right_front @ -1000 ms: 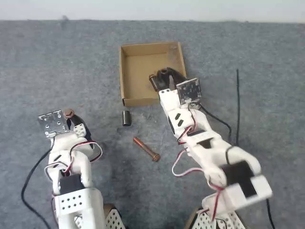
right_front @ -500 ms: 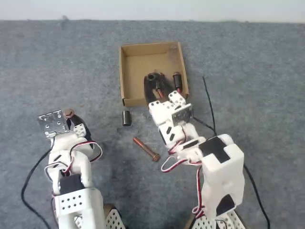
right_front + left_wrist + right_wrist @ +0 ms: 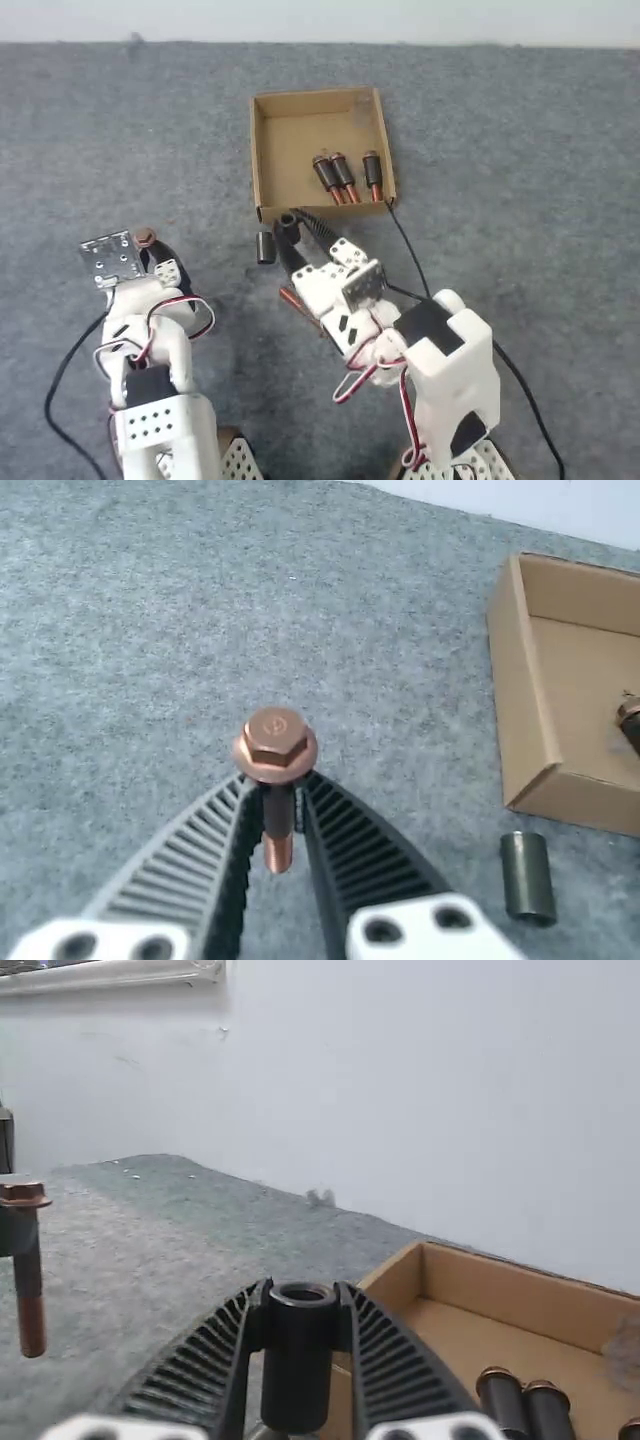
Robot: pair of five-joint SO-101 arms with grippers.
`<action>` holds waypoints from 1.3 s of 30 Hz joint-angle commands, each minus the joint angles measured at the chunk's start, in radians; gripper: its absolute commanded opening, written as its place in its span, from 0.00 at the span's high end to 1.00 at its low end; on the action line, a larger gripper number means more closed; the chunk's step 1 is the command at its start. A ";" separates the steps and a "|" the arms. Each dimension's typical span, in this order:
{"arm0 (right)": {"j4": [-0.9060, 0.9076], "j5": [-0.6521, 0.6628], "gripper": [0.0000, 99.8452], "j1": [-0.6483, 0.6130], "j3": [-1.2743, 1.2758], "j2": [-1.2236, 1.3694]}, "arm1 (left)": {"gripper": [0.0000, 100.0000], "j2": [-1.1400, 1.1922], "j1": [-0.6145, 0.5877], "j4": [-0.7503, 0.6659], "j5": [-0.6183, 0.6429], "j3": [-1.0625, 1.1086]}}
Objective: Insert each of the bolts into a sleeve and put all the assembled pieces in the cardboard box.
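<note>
Left gripper: it is at the left side of the grey carpet, well apart from the cardboard box. Its two ribbed fingers are closed around the shank of a bolt.
Held bolt: copper colour, standing upright between the fingers of the left gripper, with the hexagonal flange head on top, above the fingertips. The lower end of the shank shows below the point of grip.
Loose sleeve: a short dark cylinder, lying on the carpet just in front of the near left corner of the box, between the two arms. No gripper touches it.
Loose bolt: copper colour, lying flat on the carpet near the loose sleeve. The right arm covers a big part of it, so I see one end only.
Right gripper: it is just in front of the near wall of the box, beside the loose sleeve. Its fingers are clamped on a sleeve.
Held sleeve: black, held upright between the two fingers, with its open end up.
Cardboard box: open, on the carpet beyond both arms.
Assembled pieces: three pieces lie inside the box, near its front right corner. Two lie side by side, and the third is a little apart, next to the right wall.
</note>
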 commanded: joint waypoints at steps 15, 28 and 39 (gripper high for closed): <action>-0.139 0.009 0.99 -0.056 0.249 -0.093 | 0.99 -0.035 0.000 0.000 0.002 -0.015; -0.137 -0.041 0.99 -0.056 0.425 -0.229 | 0.99 -0.041 -0.002 -0.003 0.005 -0.015; -0.137 -0.040 0.99 -0.056 0.425 -0.229 | 0.99 -0.043 0.124 -0.061 0.009 -0.194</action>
